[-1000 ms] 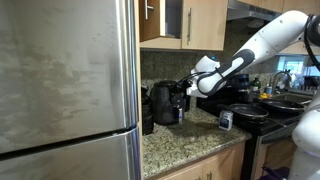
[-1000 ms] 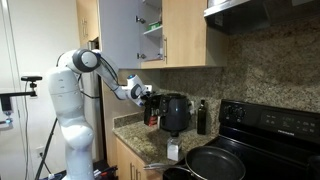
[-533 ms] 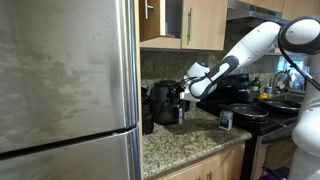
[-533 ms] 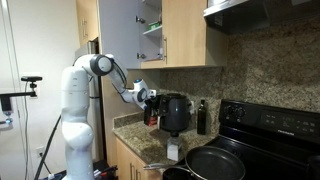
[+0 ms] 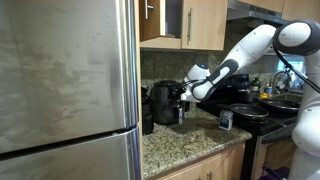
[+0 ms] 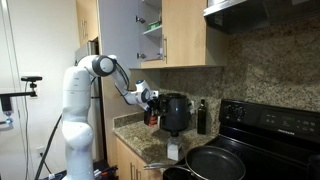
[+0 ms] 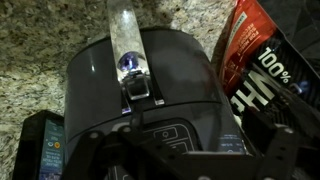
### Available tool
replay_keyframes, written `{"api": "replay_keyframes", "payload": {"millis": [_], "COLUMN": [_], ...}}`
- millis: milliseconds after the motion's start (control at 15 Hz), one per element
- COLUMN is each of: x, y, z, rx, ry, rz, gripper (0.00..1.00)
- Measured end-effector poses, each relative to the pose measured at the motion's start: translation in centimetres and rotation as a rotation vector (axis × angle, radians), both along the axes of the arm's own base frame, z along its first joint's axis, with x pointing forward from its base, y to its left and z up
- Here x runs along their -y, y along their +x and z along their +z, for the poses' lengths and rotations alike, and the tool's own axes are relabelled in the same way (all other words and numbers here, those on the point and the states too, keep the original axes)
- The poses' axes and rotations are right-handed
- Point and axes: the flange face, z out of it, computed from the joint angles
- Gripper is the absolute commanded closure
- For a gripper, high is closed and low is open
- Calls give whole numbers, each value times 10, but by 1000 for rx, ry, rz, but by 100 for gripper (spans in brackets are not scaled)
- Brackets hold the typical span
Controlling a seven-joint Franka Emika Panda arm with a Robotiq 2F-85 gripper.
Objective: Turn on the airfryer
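- Exterior view, beside the refrigerator (image 5: 65,85): the airfryer (image 5: 164,102) stood upright on the granite countertop (image 5: 195,138), against the backsplash and under the wall cabinet (image 5: 185,22). The arm reached across from the stove (image 5: 262,116) side, and the gripper (image 5: 184,95) was at the appliance's upper edge. At this size, contact could not be confirmed.
- Exterior view, from the stove end: the airfryer (image 6: 175,113) sat between the robot's base and a dark bottle (image 6: 201,118). The gripper (image 6: 153,100) was just beside its upper flank. A pan (image 6: 214,162) lay on the stove (image 6: 272,128) in the foreground. Whether the claw was spread or pressed together could not be told here.
- Wrist view: the camera looked down on the airfryer (image 7: 170,70), whose glossy front filled the middle of the picture. Its control panel (image 7: 165,133) lay near the lower edge and its clear handle (image 7: 126,35) pointed up the picture. A red bag (image 7: 262,62) stood just beside it. The gripper (image 7: 185,158) showed only as dark linkage over the panel, so its state could not be told.
- Progress, as a judgement: the approach appeared done, with the claw brought to the panel. No lit display was evident, so the press of the power control was probably left to do.
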Motion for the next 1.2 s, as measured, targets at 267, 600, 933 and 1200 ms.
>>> {"api": "replay_keyframes", "payload": {"millis": [267,600,933,1200], "x": [-6,-15,-10,-11], "y": [7,9,18,19], "z": [-7,1,5,6], "rx": [19,66,80,76], "ry": [23,56,65,80], "rz": [11,32,16,0], "gripper": [0,0,0,0]}}
